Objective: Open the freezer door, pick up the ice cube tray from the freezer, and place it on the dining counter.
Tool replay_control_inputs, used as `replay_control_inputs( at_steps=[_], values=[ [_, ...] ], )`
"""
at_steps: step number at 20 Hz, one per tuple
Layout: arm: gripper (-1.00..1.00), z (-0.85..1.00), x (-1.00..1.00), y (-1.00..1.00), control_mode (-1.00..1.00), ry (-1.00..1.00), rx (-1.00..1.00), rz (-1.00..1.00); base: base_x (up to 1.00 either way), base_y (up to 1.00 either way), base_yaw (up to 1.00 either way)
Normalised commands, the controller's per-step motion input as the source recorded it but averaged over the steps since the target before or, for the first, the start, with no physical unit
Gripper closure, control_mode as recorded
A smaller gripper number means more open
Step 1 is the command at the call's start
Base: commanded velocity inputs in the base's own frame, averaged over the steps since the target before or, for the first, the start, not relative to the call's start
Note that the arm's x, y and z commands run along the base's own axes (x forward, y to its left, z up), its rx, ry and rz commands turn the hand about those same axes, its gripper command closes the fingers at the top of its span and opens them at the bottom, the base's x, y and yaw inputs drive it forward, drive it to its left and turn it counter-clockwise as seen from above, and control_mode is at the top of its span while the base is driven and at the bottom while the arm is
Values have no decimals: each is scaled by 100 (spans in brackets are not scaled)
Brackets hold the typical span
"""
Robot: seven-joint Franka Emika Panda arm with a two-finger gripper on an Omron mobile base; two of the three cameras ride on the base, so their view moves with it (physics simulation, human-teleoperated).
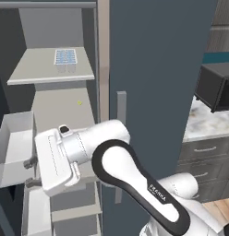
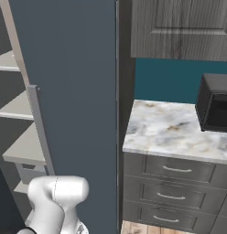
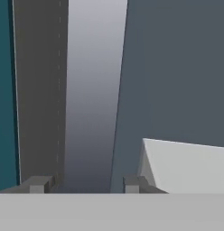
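The freezer [image 1: 51, 69] stands open, with beige-grey shelves. The pale blue ice cube tray [image 1: 65, 57] lies flat on its upper shelf. The freezer door [image 3: 177, 67] is swung out to the left, and a white bin [image 1: 15, 143] hangs on its inner side. My gripper [image 1: 29, 173] is low beside that bin, well below the tray. In the hand view its fingertips [image 3: 39, 184] stand apart, with a pale grey vertical band running up beyond the gap. The gripper [image 3: 86, 184] is open and holds nothing. The dining counter is out of view.
The plain slate door [image 1: 153, 83] with a grey handle [image 1: 121, 138] stands right of the freezer. Further right are a black microwave [image 2: 218, 105] and a small marble top [image 2: 175, 128] over dark drawers. My own arm fills the lower middle of the left base view.
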Motion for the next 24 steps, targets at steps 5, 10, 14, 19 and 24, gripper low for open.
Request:
replay_control_inputs(
  at_steps=[5, 10, 14, 19, 24],
  values=[
    [-100, 0, 0, 24, -100, 0, 0, 0, 0, 0, 0],
    [-100, 0, 0, 11, -100, 0, 0, 0, 0, 0, 0],
    [-100, 0, 0, 16, -100, 0, 0, 0, 0, 0, 0],
    [-100, 11, -35, -2, -100, 0, 0, 0, 0, 0, 0],
    [-100, 50, -71, -37, -100, 0, 0, -5, 0, 0, 0]
  ],
)
